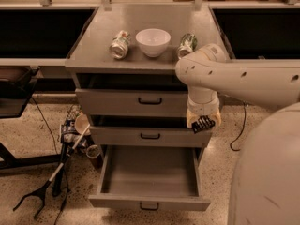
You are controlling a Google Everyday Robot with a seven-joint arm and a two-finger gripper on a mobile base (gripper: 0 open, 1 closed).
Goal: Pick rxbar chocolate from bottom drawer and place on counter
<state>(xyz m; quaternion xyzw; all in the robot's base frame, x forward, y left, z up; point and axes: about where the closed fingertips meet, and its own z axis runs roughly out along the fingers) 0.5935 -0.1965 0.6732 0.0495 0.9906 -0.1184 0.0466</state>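
My gripper (202, 120) hangs at the right end of the middle drawer front, above the right side of the open bottom drawer (149, 176). It is shut on the rxbar chocolate (203, 124), a small dark bar with pale stripes, held in the air. The bottom drawer is pulled out and its grey tray shows nothing inside. The counter (145, 23) is the grey cabinet top, above and to the left of the gripper. My white arm reaches in from the right and covers the counter's front right corner.
A white bowl (153, 41) stands on the counter between two shiny cans lying on their sides (119, 44) (187, 43). The two upper drawers (150, 101) are slightly ajar. Cables and a black stand (56, 172) lie on the floor to the left.
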